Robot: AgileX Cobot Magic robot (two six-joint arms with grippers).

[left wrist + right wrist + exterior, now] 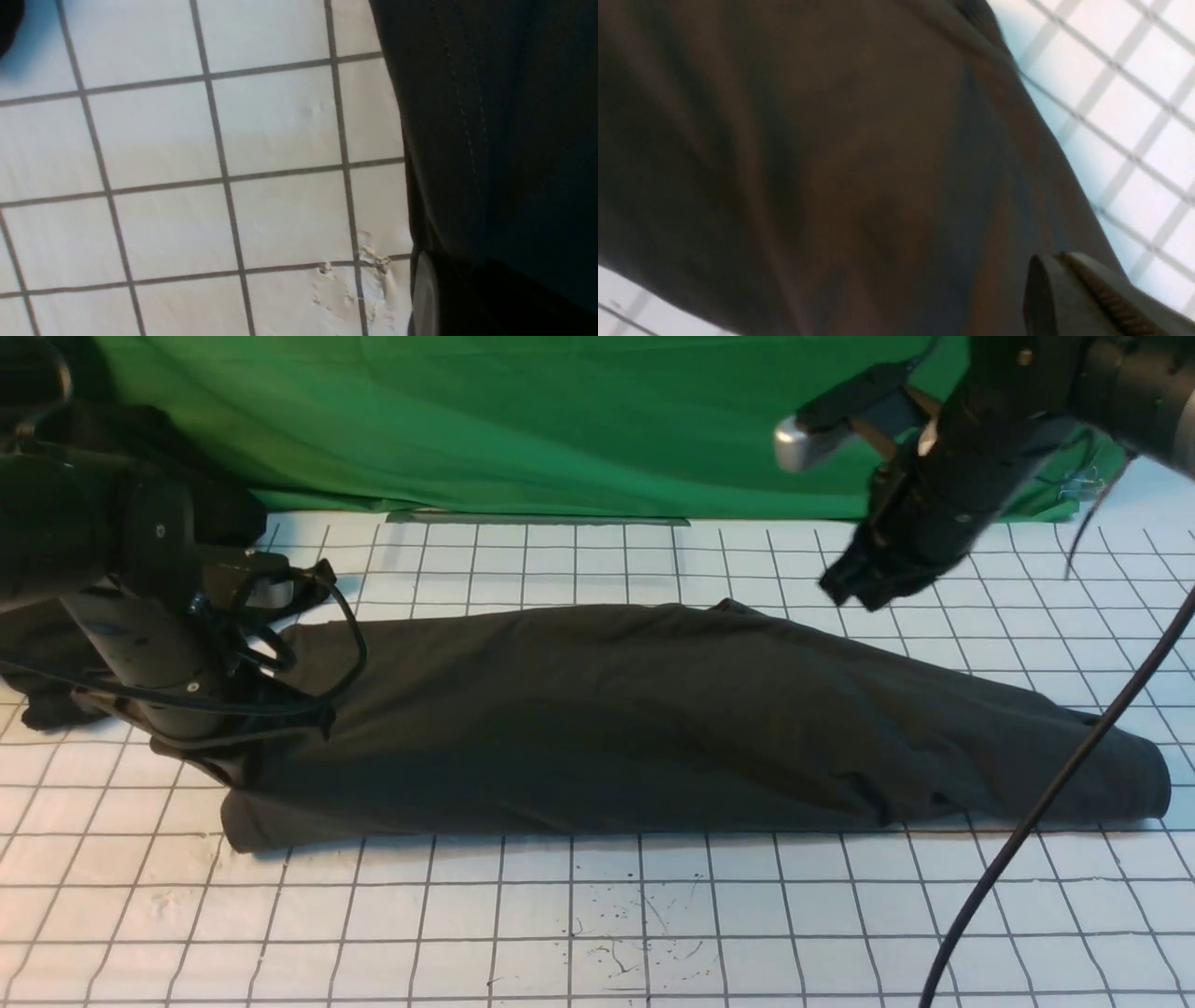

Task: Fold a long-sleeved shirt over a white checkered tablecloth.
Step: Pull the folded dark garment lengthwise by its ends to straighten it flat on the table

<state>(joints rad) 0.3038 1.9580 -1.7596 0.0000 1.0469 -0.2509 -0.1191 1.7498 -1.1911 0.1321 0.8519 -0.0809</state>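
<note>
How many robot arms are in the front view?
2. The left arm is low at the left end of the long-sleeved shirt; the right arm is raised above its right part. None appears hidden.

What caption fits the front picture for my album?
Long-sleeved shirt folded into a long strip on the white checkered tablecloth, right pincer hovering above.

The shirt (653, 719) lies across the tablecloth (597, 915). The backdrop (523, 420) hangs behind the shirt. The left arm (140, 644) sits on the shirt's left end. A cloth heap (42, 705) lies left of the shirt. The right gripper (864, 583) hangs above the shirt's back edge.
</note>
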